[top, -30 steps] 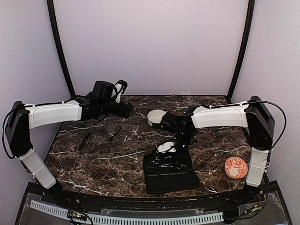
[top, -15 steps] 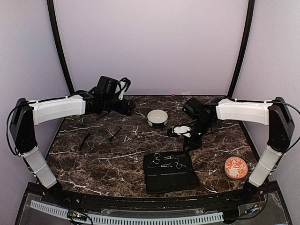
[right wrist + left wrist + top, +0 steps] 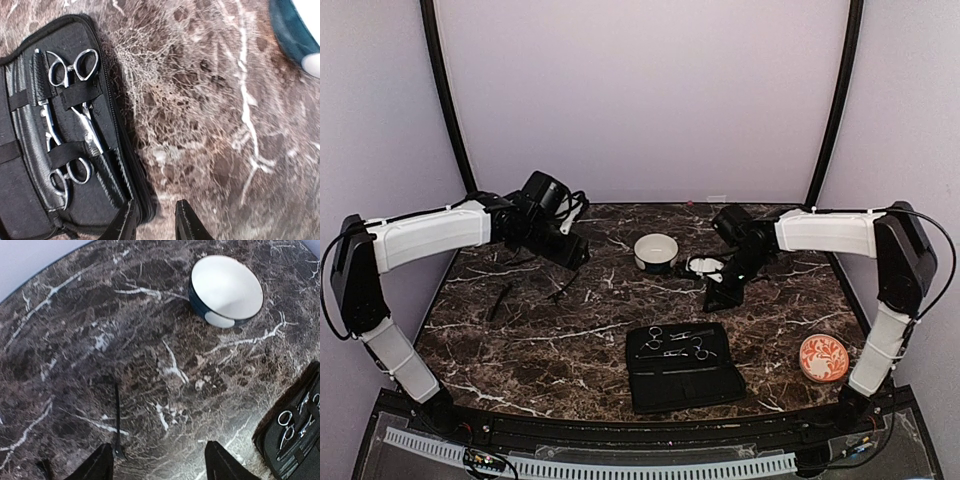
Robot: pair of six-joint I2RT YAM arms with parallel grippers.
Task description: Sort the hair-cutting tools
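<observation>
Jaws of the left gripper hang partly open above a thin black stick near the tabletop's left edge. The stick points lengthwise away, just beside one finger. The right gripper, barely parted and empty, hovers by the scissors in the case.

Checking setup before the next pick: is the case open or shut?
Open. The case lies spread flat on the table, and scissors show strapped inside it.
</observation>
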